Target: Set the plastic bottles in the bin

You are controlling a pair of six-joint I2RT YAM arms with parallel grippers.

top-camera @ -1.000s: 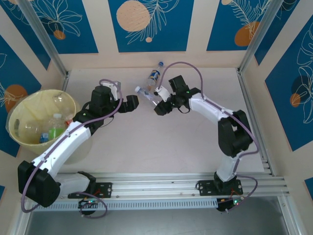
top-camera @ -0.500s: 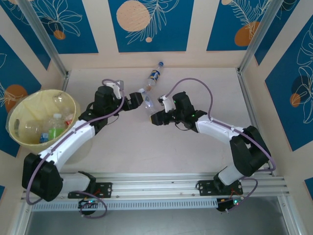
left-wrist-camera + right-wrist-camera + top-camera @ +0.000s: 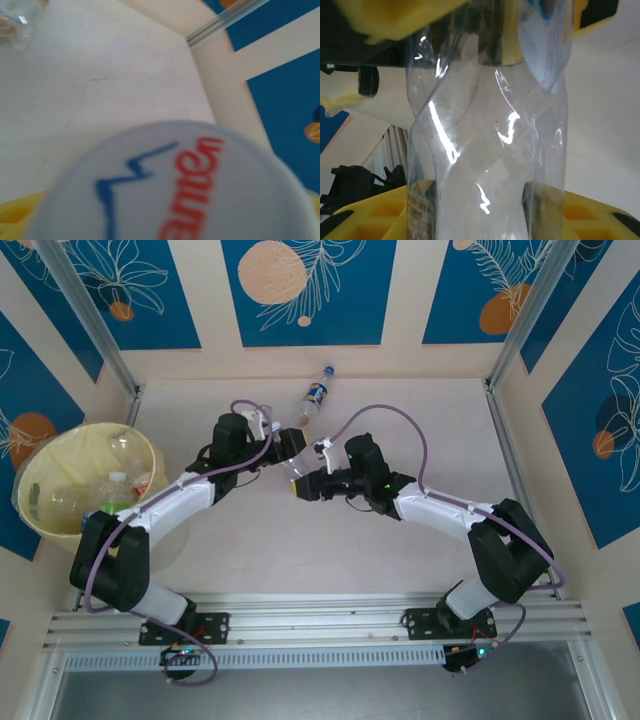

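Note:
A clear crushed plastic bottle [image 3: 297,465] hangs above the table middle, with my right gripper [image 3: 298,486] shut on its body. In the right wrist view the bottle [image 3: 485,150] stands between the yellow fingers [image 3: 380,215]. My left gripper [image 3: 287,447] reaches to the bottle's top end from the far left. In the left wrist view the white cap [image 3: 170,180] sits between its yellow fingers [image 3: 20,220]; whether they press on it I cannot tell. Another bottle [image 3: 316,395] with a blue label lies by the back wall. The pale-yellow bin [image 3: 40,475] stands at the left, holding several bottles [image 3: 113,502].
Blue-patterned walls with metal posts [image 3: 520,315] close the table on three sides. A metal rail [image 3: 330,615] carrying both arm bases runs along the near edge. The two arms meet at mid-table, fingers nearly touching.
My right arm carried the bottle nearer and leftwards. The left arm stretched out to meet it, and its jaws narrowed around the cap end.

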